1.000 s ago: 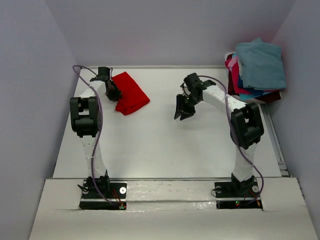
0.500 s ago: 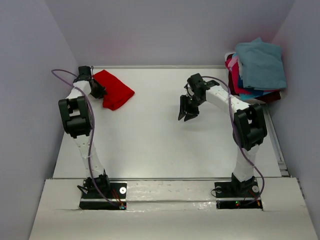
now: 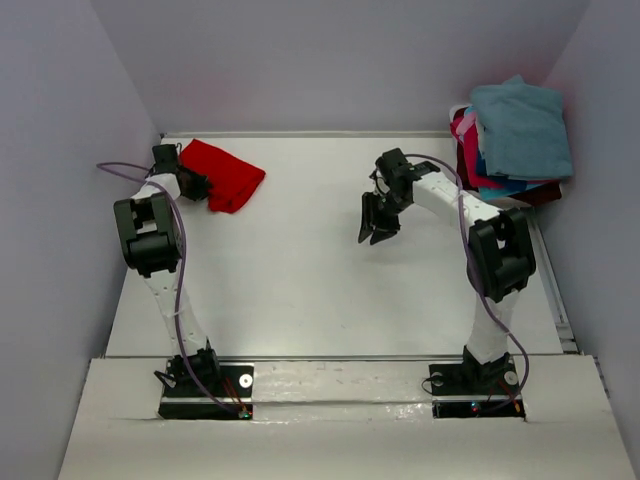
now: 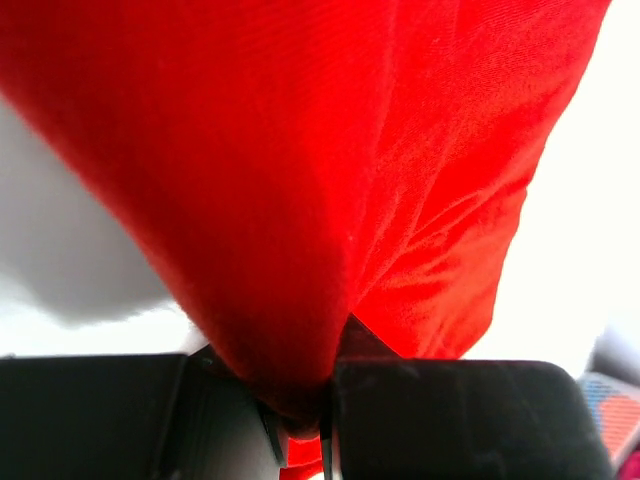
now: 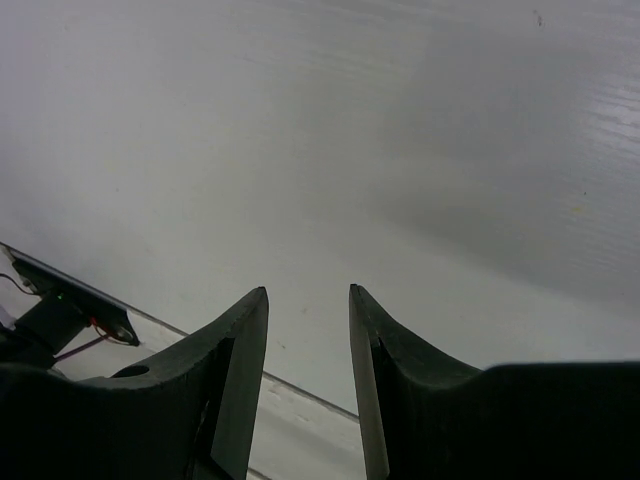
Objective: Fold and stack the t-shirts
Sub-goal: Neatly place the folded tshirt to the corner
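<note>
A folded bright red t-shirt (image 3: 222,173) lies at the table's far left corner. My left gripper (image 3: 192,184) is shut on its left edge; in the left wrist view the red cloth (image 4: 330,180) fills the frame and bunches between the jaws (image 4: 300,420). A pile of other t-shirts (image 3: 510,140), teal-blue on top with pink, blue and dark maroon under it, sits at the far right. My right gripper (image 3: 374,232) hangs over the bare table middle, open and empty, its fingertips (image 5: 255,305) apart in the right wrist view.
Walls close in the table at the back and on both sides. The white table (image 3: 320,290) runs to a ledge at the near edge where both arm bases (image 3: 205,385) are bolted. The left arm's cable (image 3: 115,170) loops near the left wall.
My left gripper has dragged the red t-shirt left and toward the far left corner. The right gripper has drifted slightly right and stays open.
</note>
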